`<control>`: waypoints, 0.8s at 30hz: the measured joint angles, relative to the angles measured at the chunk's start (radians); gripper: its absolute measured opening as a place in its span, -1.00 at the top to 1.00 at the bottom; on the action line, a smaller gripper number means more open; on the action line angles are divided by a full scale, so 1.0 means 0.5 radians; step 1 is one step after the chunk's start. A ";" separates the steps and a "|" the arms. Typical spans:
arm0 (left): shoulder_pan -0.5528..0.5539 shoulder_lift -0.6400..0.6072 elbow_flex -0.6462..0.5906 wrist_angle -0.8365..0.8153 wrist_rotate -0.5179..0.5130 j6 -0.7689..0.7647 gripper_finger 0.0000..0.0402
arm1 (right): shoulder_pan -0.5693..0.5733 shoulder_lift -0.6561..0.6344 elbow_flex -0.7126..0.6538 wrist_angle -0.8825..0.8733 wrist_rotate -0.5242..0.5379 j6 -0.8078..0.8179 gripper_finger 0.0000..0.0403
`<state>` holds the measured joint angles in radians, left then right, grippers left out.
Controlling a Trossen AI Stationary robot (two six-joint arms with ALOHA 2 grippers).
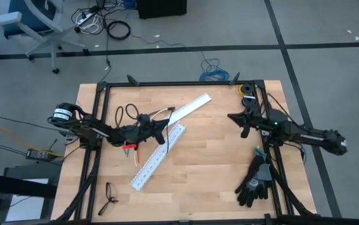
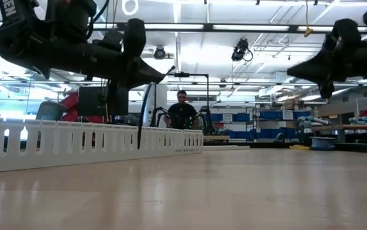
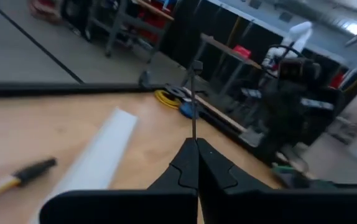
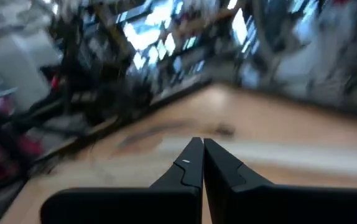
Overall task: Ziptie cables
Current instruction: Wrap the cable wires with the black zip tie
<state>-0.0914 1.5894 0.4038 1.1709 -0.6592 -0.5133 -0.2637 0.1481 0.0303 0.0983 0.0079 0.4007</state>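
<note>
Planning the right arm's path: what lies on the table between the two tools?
In the high view, only one white slotted duct and one smooth white strip lie between the left tool, shut on the ziptie, and the right tool; beyond them, bare wood.

You see one white slotted duct and one smooth white strip lying mid-surface, touching. Black gloves [image 1: 254, 181] rest near the right edge. Glasses [image 1: 109, 199] sit at the front left.

From my station the table [image 1: 217, 162] showed pale, light-brown wood grain inside a black frame [image 1: 186, 83]. One white slotted duct and one smooth white strip lay across it. Both arms were dark; my left gripper [image 3: 197, 163] was black, and so was the thin ziptie [image 3: 194, 106] in it. The cables [image 1: 129, 147] showed red and orange. Black-and-grey gloves [image 1: 254, 181] lay near the table's right edge.
</note>
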 joint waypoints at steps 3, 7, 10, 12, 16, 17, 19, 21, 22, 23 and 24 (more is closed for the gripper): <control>0.000 0.000 0.005 0.008 -0.106 0.150 1.00 | 0.080 0.331 -0.002 0.088 0.010 0.136 1.00; 0.000 0.000 0.005 -0.017 -0.208 0.314 1.00 | 0.235 0.912 -0.002 0.648 0.176 0.178 1.00; 0.000 0.002 0.005 -0.083 -0.236 0.411 1.00 | 0.343 1.407 0.044 1.128 0.295 0.152 1.00; 0.000 0.002 0.005 -0.108 -0.262 0.487 1.00 | 0.400 1.732 0.166 1.236 0.364 0.127 1.00; 0.000 0.002 0.005 -0.137 -0.323 0.608 1.00 | 0.457 2.309 0.506 1.233 0.475 0.048 1.00; 0.000 0.002 0.005 -0.134 -0.338 0.652 1.00 | 0.460 2.432 0.601 1.243 0.486 0.028 1.00; -0.003 0.002 0.004 -0.151 -0.368 0.727 1.00 | 0.462 2.624 0.789 1.269 0.505 -0.009 1.00; -0.003 0.002 0.004 -0.160 -0.409 0.790 1.00 | 0.462 2.775 0.966 1.274 0.536 -0.048 1.00; -0.004 0.002 0.005 -0.166 -0.441 0.810 1.00 | 0.461 2.838 1.053 1.273 0.554 -0.072 1.00; -0.004 0.002 0.005 -0.173 -0.468 0.819 1.00 | 0.461 2.891 1.129 1.274 0.572 -0.093 1.00; -0.004 0.002 0.004 -0.187 -0.496 0.834 1.00 | 0.459 2.944 1.205 1.274 0.582 -0.119 1.00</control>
<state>-0.0934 1.5902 0.4059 1.0772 -0.9072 -0.0965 -0.0345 1.6201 0.6330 0.7353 0.2991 0.3414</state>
